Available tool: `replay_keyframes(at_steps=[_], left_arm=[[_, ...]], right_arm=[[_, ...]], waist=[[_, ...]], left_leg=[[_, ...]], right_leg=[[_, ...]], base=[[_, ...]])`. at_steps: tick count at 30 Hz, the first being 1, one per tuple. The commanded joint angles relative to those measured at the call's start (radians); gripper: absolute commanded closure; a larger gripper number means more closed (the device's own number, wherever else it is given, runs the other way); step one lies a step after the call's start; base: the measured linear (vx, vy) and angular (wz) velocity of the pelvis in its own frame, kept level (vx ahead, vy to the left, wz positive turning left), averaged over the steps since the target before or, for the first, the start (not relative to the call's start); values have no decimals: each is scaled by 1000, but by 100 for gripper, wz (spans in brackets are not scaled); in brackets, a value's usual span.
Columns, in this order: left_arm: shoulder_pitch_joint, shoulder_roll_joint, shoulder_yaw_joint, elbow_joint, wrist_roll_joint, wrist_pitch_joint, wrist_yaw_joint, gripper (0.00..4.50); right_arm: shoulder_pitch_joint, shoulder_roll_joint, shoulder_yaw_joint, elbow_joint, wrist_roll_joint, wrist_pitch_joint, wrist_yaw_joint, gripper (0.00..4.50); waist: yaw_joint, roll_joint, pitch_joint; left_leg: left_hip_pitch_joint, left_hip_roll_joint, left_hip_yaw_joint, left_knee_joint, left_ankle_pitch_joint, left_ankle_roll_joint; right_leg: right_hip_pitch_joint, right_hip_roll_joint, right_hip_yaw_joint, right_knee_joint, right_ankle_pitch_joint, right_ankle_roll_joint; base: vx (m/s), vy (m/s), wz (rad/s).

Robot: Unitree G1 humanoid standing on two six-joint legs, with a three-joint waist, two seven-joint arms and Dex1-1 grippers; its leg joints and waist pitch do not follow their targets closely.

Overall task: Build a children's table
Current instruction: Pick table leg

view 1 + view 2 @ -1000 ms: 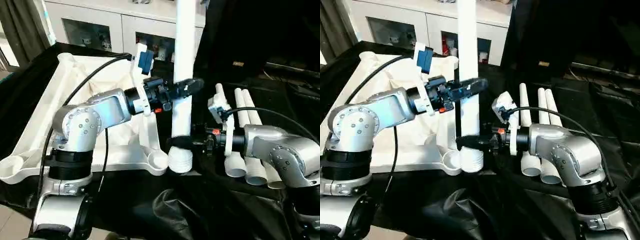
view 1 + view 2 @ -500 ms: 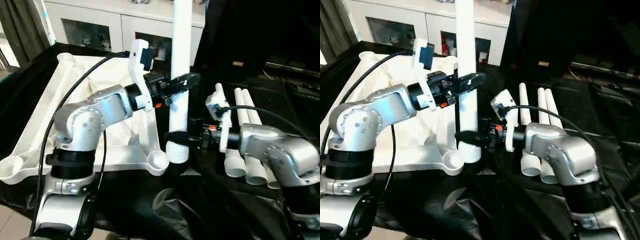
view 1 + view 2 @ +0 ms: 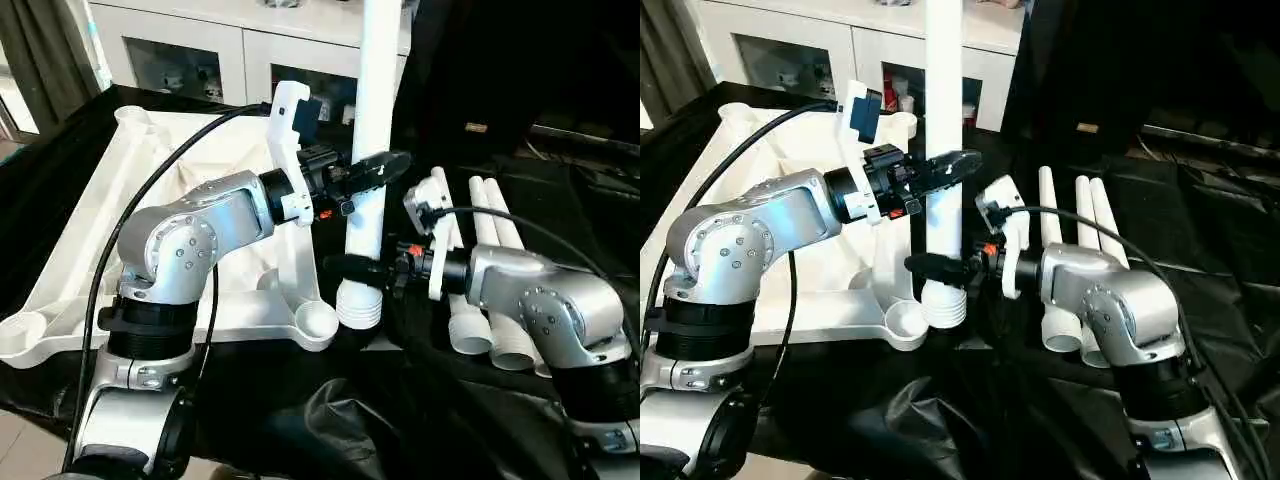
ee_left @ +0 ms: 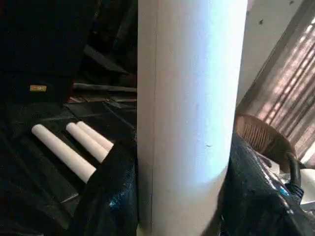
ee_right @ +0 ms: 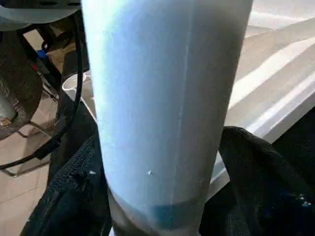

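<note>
Far left: large white plastic rectangular table top [image 3: 70,260], ribbed underside up, lying on the black-draped worktop [image 3: 420,410], round corner sockets showing at its corners, one socket [image 3: 316,322] at the near right corner. Over it, the silver left forearm reaching across to the right, its black-fingered left tool [image 3: 372,168] clamped around the mid-part of a long white tapered tube leg [image 3: 372,120]. Leg standing upright, ribbed lower end [image 3: 358,306] just beside the near right corner socket, above the black cloth; contact with the cloth impossible to tell. Lower down on the same leg, just above the ribbed end, the right tool [image 3: 350,267], reaching in from the right, black fingers either side of the tube; gripping or merely around it impossible to tell. Further right, behind the right forearm, three more white tube legs [image 3: 488,225] lying side by side on the black cloth, ribbed ends toward the robot. Behind, along the back, a white cabinet with glass doors [image 3: 190,55].
</note>
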Motion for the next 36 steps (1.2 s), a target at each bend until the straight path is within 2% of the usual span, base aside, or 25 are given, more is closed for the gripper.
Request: replay_keyframes(at_steps=[1,15,24,25,34,36], left_arm=[[-18,3,-20,-20,13,-10,-22,268],[-29,15,-34,-7,26,-19,-51,268],[-31,16,-31,1,28,-20,-56,268],[-31,17,-31,1,28,-20,-57,268],[-31,17,-31,2,31,-19,-61,268],[-32,15,-27,10,37,-25,-54,268]], right_arm=[[-3,-19,0,8,-13,16,6,115],[6,-36,16,-6,-10,37,24,115],[12,-40,26,-18,-6,47,35,115],[12,-40,26,-18,-6,47,35,142],[13,-39,26,-14,-5,47,38,200],[15,-39,28,-14,-6,45,40,227]], waist=[[-2,8,-74],[-2,12,-74],[-2,10,-74],[-2,9,-74],[-1,10,-74],[-1,11,-73]], left_leg=[[2,38,-11,-62,-42,-26],[1,38,-11,-62,-49,-31],[2,38,-11,-62,-48,-29],[2,38,-11,-61,-45,-28],[2,38,-12,-62,-53,-30],[1,38,-12,-63,-52,-29]], right_leg=[[60,-75,49,-71,-1,-179],[60,-76,50,-71,-1,-184],[60,-76,50,-71,4,-188],[60,-76,50,-70,8,-189],[60,-77,50,-72,-11,-184],[60,-76,50,-72,-10,-184]], base=[[0,0,0],[0,0,0],[0,0,0],[0,0,0],[0,0,0],[0,0,0]])
